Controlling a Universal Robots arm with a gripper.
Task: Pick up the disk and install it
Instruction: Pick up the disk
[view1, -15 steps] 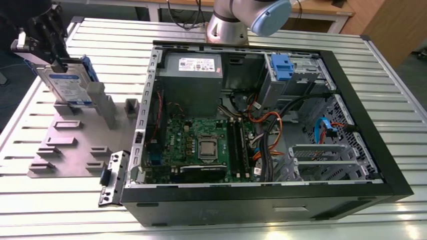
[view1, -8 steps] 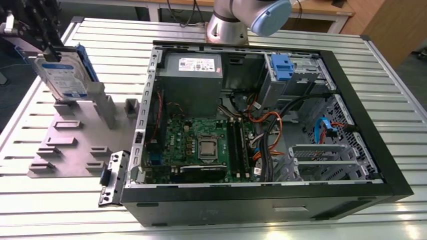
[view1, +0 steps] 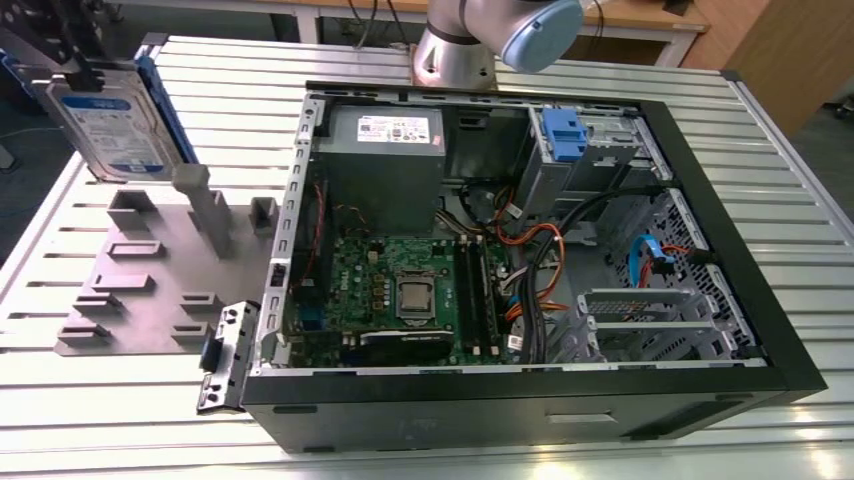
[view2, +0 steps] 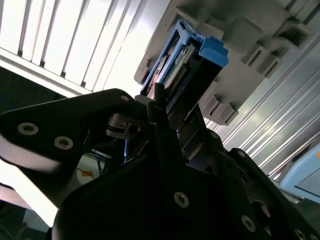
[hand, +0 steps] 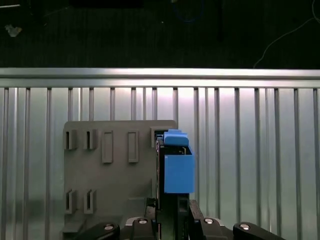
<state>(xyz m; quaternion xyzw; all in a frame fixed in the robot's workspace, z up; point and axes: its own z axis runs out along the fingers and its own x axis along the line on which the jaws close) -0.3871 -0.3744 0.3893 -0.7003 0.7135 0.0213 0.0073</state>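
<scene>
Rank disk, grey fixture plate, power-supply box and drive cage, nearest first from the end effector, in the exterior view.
1. Disk, held in the end effector.
2. Grey fixture plate, just below.
3. Power-supply box, inside the case.
4. Drive cage, toward the exterior view's right.

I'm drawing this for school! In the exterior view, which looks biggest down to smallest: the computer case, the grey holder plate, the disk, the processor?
1. computer case, largest
2. grey holder plate
3. the disk, raised and perhaps nearer the camera, so its place against the plate is unsure
4. processor, smallest

The silver disk has blue rails; the fixture plate is grey.
</scene>
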